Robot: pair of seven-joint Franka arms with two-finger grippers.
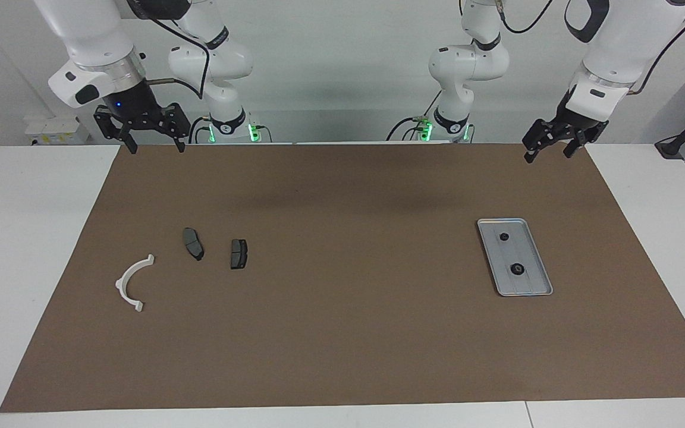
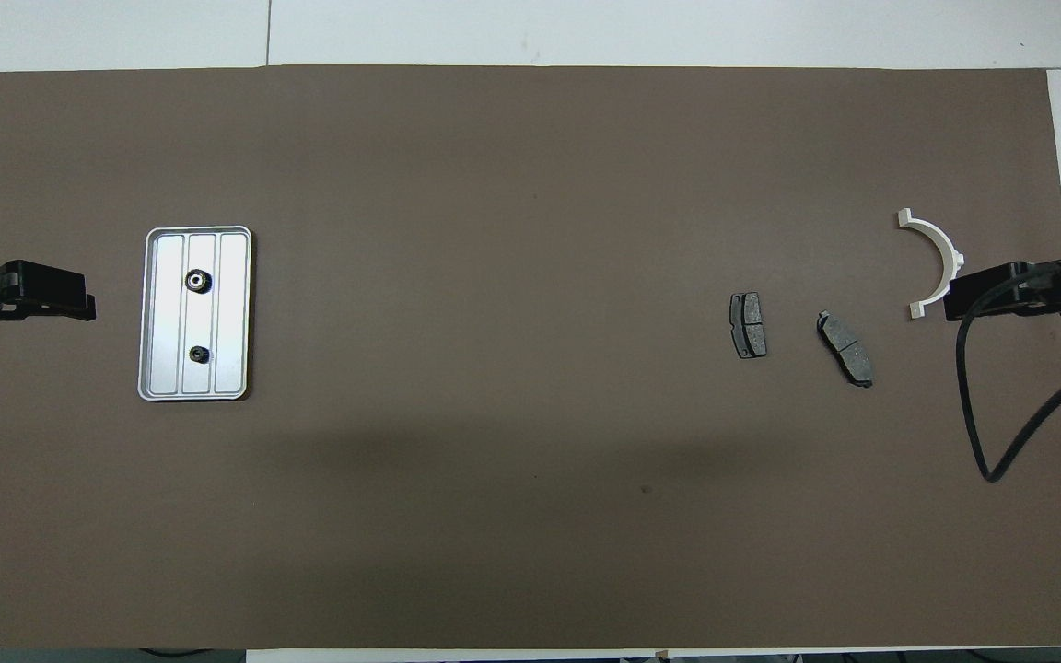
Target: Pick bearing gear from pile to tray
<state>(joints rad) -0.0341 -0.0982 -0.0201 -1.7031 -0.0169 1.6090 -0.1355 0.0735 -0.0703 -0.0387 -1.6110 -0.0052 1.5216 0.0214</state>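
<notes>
two bearing gears (image 1: pixel 517 269) lie in the tray (image 1: pixel 541 288); left gripper (image 1: pixel 556 147) and right gripper (image 1: pixel 154 142) wait raised, fingers spread

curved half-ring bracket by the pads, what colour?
White: the curved half-ring plastic bracket is plain white, clearest in the facing view.

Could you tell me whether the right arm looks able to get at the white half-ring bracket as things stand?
Probably yes: the right gripper hangs open above the mat's edge at that end, and the white half-ring bracket lies alone on the mat, apart from the two dark pads.
</notes>
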